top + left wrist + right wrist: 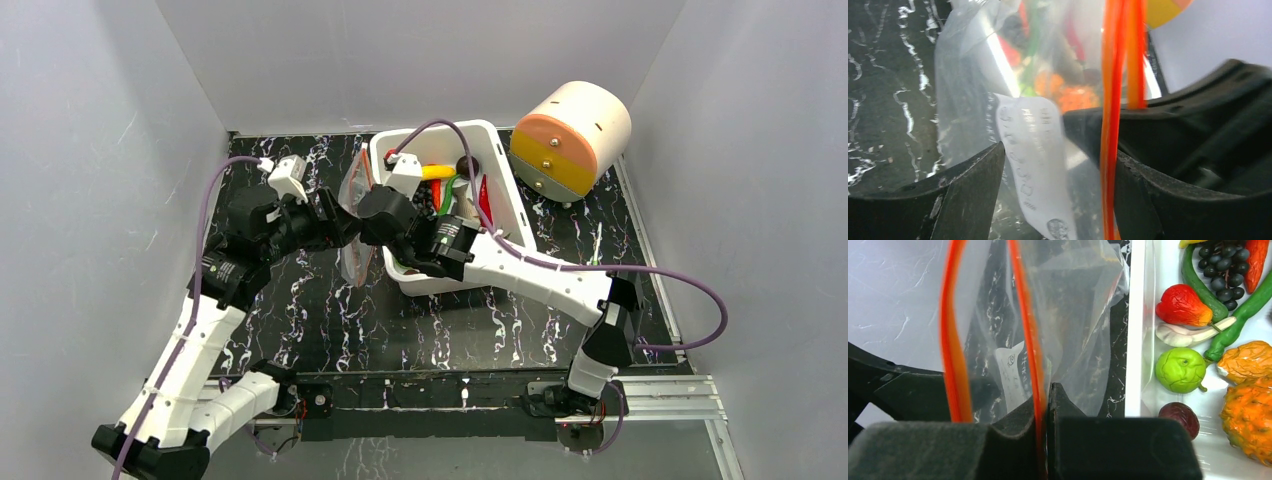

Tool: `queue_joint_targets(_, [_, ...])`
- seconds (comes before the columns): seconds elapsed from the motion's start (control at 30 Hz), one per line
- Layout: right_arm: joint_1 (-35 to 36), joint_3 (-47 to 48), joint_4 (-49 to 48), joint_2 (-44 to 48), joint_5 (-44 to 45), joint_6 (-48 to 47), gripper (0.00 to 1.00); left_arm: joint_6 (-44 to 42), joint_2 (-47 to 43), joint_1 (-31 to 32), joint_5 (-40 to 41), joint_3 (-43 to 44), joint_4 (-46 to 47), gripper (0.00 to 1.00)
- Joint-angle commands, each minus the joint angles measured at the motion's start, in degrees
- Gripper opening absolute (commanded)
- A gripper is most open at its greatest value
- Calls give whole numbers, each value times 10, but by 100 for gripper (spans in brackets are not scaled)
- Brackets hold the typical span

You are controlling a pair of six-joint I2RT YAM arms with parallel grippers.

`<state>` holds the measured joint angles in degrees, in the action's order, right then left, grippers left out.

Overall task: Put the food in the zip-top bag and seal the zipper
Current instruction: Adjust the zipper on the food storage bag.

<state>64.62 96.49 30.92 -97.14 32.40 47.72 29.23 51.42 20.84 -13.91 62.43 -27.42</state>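
Note:
The clear zip-top bag (354,190) is held upright just left of the white bin (505,185). My right gripper (1045,395) is shut on one red-orange zipper strip (1029,335) at the bag's mouth. The other strip (953,355) stands apart, so the mouth is open. My left gripper (1060,165) is open, with its jaws on either side of the bag (978,75) and a strip (1110,125) against its right finger (1148,200). The food lies in the bin: dark grapes (1220,267), a red chili (1255,255), a lime (1180,370) and a pineapple (1248,422). I see no food in the bag.
A cream and orange drum-shaped object (572,135) lies at the back right beside the bin. Grey walls close the black marbled table (440,325) on three sides. Both arms meet over the bag near the bin's left wall (1135,340).

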Motion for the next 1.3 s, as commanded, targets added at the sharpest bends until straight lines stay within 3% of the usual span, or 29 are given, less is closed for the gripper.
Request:
queue_joint_targets(0.0, [8,-17,-94,16,8,-6,0,-59,5,1,30,-11,-1,69])
queue_joint_targets(0.1, [8,-59,-111,30,16,-3,0,-87,12,1,58,4,-32,54])
queue_joint_targets(0.23, [8,-87,-86,39,52,7,0,-102,20,1,115,57,-86,13])
queue_joint_targets(0.37, [0,-154,-90,58,75,33,0,-118,11,1,142,89,-107,0])
queue_joint_targets(0.53, [-12,-171,-20,71,102,92,0,-150,13,1,234,148,-164,0])
queue_joint_targets(0.7, [-12,-214,-118,98,36,52,5,-189,-12,1,216,132,-135,0])
queue_joint_targets(0.9, [-12,-241,-200,114,-79,-51,22,-181,-11,1,113,79,-119,0])
queue_joint_targets(1.07, [-13,-283,-266,165,-141,-144,39,-163,5,1,107,69,-146,0])
queue_joint_targets(1.27, [-17,-264,-164,239,-188,-239,73,-155,-15,1,89,42,-113,0])
